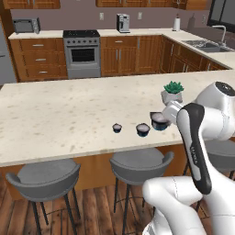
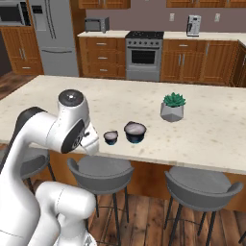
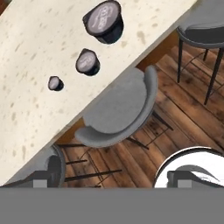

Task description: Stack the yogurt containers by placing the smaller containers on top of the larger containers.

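Cups lined in row near counter point(image 1: 55, 114) front edge, none stacked yet: smallest cup point(image 3: 55, 83), mid-sized cup point(image 3: 87, 61), largest cup point(image 3: 104, 21). All three seen ahead of gripper in hand view, well apart from it, row running diagonally away; smallest nearest, largest farthest. Each stood upright, pale top up, separated from neighbours. Gripper jaws spread fully wide, nothing held or touched. Approach toward smallest cup judged next, from above.

Premises are a home kitchen: wooden cabinets point(image 1: 39, 57), a stove point(image 1: 82, 53), refrigerator point(image 2: 55, 36), microwave point(image 2: 96, 24), sink point(image 1: 206, 45), and a speckled island tabletop point(image 1: 69, 114) with grey stools point(image 1: 137, 163) on wood flooring point(image 3: 183, 109).
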